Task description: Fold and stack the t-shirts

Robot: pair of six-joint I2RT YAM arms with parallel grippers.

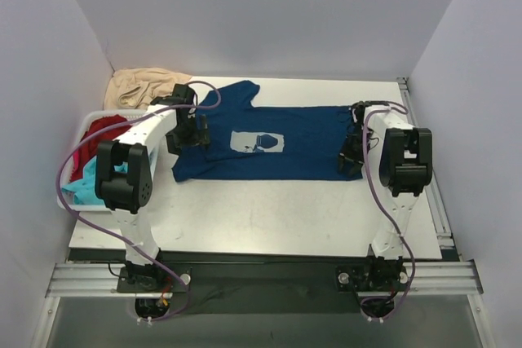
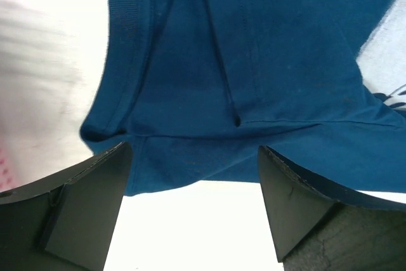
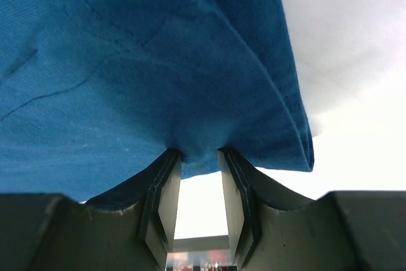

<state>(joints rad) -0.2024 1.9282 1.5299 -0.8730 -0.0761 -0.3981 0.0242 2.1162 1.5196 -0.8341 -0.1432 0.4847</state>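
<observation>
While the navy t-shirt lies spread flat across the middle of the table, print side up, both arms reach out to its two ends.

Shirt: long axis runs left to right. Sleeve end at left, straight hem at right. One sleeve fans out toward the far side. Pale grey oblong print sits near the shirt's centre.

Left gripper: over the shirt's left end. Fingers spread wide apart. In the wrist view a seamed, ribbed edge of navy cloth lies just beyond the fingertips, with white table showing between them. Cannot tell whether the tips touch the cloth.

Right gripper: at the right hem, near corner. Fingers part open with a small gap between them. Navy cloth lies unpinched at the tips, and the fabric creases outward from that spot.

Containers: one white basket at the left edge of the table, beside the left arm. Inside, a crumpled red shirt toward the far end and a crumpled turquoise shirt toward the near end, both loose and unfolded.

A beige cloth is heaped at the far left corner, just beyond the basket. Cannot tell whether it touches the rim.
</observation>
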